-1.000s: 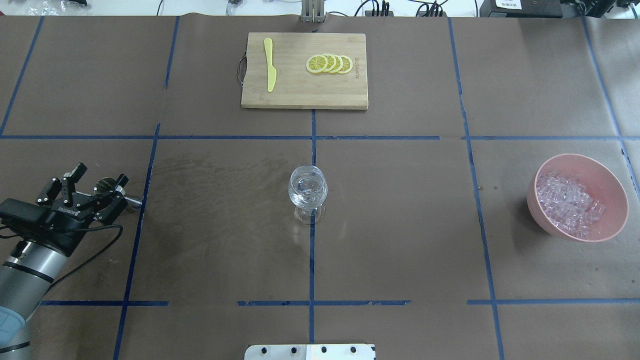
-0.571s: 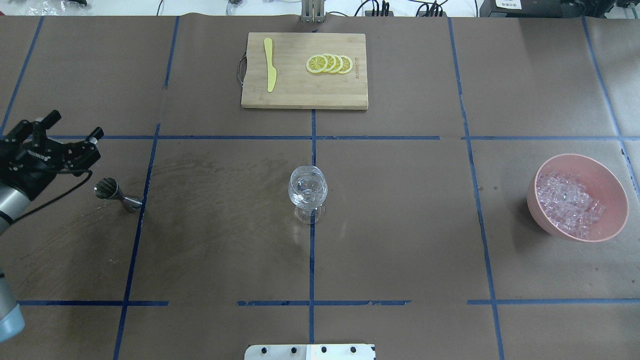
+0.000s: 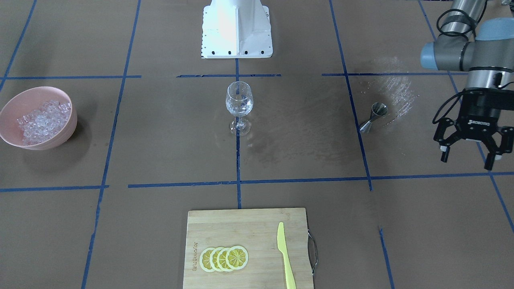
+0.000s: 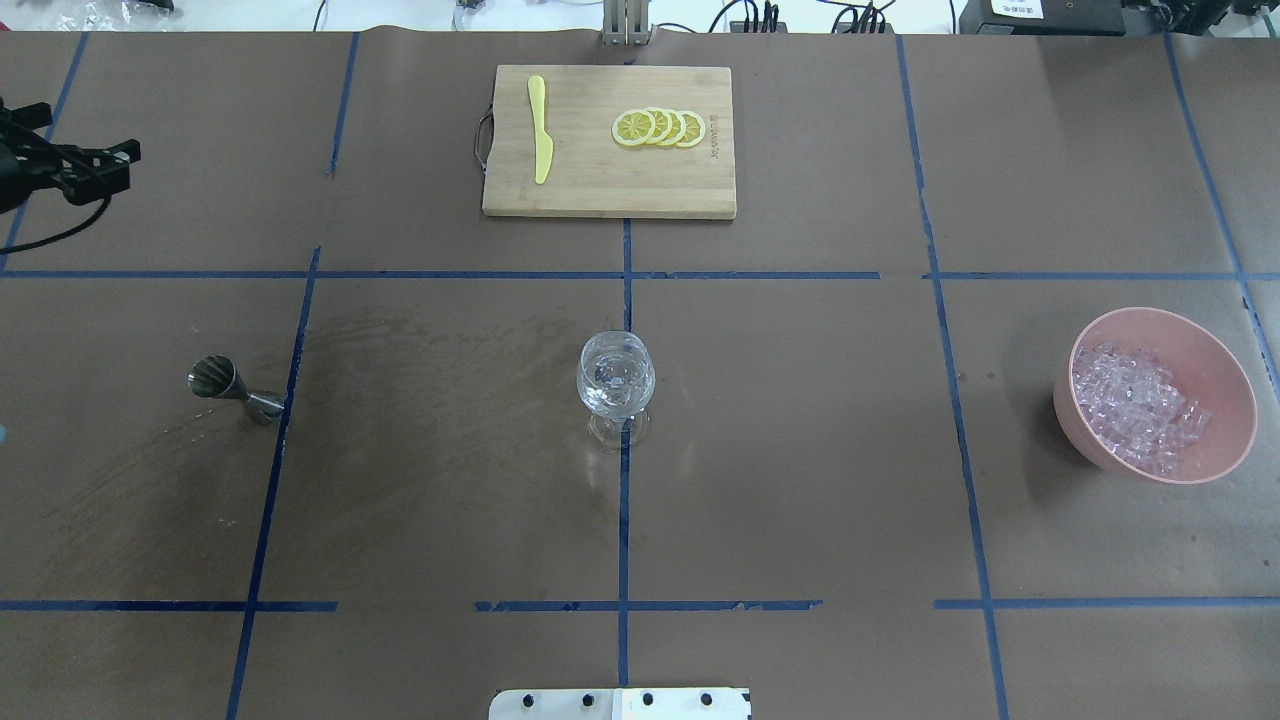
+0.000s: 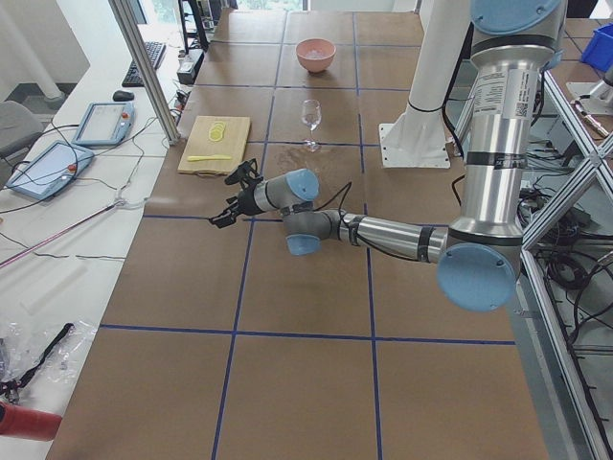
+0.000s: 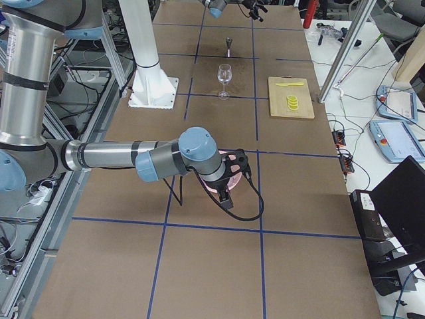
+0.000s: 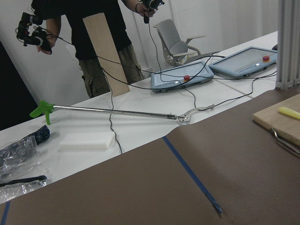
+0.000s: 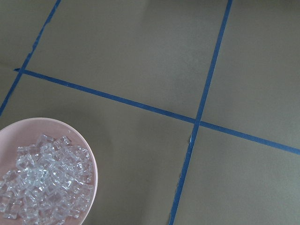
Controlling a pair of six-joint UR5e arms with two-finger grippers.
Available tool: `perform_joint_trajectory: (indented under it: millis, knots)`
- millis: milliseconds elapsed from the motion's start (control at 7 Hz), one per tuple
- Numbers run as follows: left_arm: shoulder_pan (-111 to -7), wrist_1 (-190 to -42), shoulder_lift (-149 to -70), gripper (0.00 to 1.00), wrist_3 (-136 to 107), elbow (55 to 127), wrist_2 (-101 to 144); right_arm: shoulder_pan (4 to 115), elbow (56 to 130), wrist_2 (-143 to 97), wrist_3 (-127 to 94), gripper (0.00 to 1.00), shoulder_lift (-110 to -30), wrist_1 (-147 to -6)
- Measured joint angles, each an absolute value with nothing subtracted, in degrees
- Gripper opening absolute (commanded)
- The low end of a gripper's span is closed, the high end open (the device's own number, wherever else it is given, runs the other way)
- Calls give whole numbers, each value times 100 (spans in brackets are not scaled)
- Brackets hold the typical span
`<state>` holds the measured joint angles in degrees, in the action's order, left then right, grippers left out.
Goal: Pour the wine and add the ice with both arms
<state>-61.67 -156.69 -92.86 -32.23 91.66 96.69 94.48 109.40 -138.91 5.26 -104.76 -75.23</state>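
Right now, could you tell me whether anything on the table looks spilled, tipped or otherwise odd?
Only the brown table covering: dark, damp-looking smears spread between the jigger and the wine glass, as if liquid had been spilled or wiped. The jigger, glass and ice bowl stand upright.

The overhead view's left edge is cropping the left gripper, and the right wrist view's corner is cropping the pink bowl.

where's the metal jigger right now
In the overhead view the jigger sits on the table's left side, just left of a blue tape line, level with the wine glass at centre; the open left tool hangs clear of it.
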Motion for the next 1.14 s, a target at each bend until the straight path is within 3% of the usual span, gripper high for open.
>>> perform_joint_trajectory:
  millis: [286,714,1143]
  knots:
    - [-7387,-14123,-9319,100,-3224,9161,11499,9448,10945,-13910,492,100,-10476,-7529]
    - [-8330,-12290,-9206,100,-2090,9145,12095,9250,11000,-13930,9,100,-10459,-7567]
    - [-8637,-10769,-8610,100,-540,9174,12865,7906,11427,-13194,-1116,100,-10406,-7605]
